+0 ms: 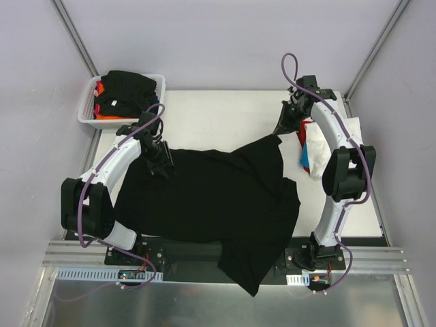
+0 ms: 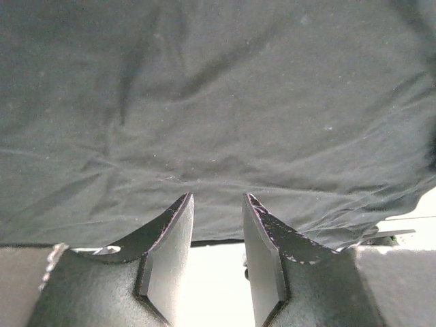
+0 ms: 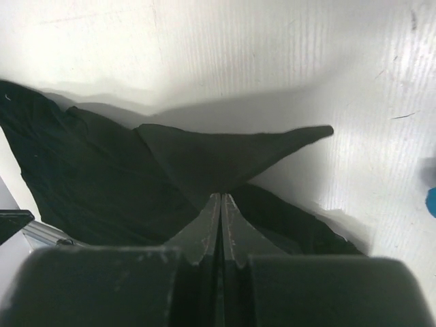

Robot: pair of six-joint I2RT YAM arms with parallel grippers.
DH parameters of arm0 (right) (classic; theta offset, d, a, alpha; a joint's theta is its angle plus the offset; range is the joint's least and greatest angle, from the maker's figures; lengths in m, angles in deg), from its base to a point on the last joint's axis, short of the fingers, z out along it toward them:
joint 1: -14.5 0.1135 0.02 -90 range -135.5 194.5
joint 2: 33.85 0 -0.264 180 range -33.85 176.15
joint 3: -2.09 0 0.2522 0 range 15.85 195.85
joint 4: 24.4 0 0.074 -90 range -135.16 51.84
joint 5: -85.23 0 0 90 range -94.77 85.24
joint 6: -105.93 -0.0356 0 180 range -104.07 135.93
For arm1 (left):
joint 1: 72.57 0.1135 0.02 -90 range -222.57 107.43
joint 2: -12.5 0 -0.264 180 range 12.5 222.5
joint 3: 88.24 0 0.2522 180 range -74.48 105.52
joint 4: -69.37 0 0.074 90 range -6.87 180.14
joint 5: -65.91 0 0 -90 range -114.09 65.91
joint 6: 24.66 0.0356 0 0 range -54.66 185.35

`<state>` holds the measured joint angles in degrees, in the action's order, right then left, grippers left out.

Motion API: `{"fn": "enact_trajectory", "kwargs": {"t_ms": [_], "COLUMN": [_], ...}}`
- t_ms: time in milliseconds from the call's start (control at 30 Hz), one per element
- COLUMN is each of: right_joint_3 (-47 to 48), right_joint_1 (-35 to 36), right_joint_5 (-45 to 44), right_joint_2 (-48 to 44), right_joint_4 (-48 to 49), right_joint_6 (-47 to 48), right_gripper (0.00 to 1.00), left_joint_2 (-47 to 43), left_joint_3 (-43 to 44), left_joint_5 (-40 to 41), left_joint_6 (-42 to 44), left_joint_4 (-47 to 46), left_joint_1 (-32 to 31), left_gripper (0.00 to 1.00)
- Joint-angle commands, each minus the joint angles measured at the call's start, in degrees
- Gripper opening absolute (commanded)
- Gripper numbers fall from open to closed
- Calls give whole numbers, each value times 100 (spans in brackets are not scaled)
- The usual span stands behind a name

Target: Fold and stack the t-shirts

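From above: large black t-shirt (image 1: 218, 197) spread out, rumpled, over the table (image 1: 218, 112), one part spilling off the near edge between the arm bases. Laid open for folding by the look of it, no fold made yet. At its far right corner, right gripper (image 1: 281, 131), drawing the cloth up into a peak, probably to straighten it or begin a fold. At the far left edge of the same garment, left gripper (image 1: 160, 160), set low over the cloth. Just beside the right arm, a pile of shirts (image 1: 317, 146), white with blue and red showing, likely the stack under way. In the white basket (image 1: 87, 109) at the far left corner, further shirts (image 1: 126, 85), black over orange, apparently waiting their turn. From the left wrist: fingers (image 2: 170, 235) parted, dark cloth between the tips, its edge crossing between the fingers, bare table only nearer the palm. Released, seemingly poised to nip that edge. From the right wrist: jaws clenched tight on a small pinch of black cloth, corner fanning out in a taut wedge over the white surface. Slim hold, liable to slip under a hard pull.
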<state>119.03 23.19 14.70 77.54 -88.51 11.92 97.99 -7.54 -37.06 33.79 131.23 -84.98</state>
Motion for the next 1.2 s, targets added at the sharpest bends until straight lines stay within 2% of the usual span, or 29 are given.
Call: {"fn": "enact_trajectory", "kwargs": {"t_ms": [0, 300, 767, 1167], "right_joint_3": [536, 1679, 1890, 1970], "right_joint_1": [-209, -649, -1000, -1097], "right_joint_5": [-294, -294, 48, 444], "right_joint_2": [-136, 356, 1270, 981], "right_joint_4": [-370, -818, -292, 482], "right_joint_6": [93, 260, 111, -205], "right_gripper": [1, 1, 1, 1], "left_joint_2": [-103, -165, -375, -200], "left_joint_3": [-31, -67, -383, -199], "left_joint_5": [-74, -91, -162, -223], "left_joint_6": [-62, -132, -308, -317], "left_joint_4": [-107, -169, -152, -99], "left_joint_1": [-52, -43, -52, -52], "left_gripper": [35, 35, 35, 35]}}
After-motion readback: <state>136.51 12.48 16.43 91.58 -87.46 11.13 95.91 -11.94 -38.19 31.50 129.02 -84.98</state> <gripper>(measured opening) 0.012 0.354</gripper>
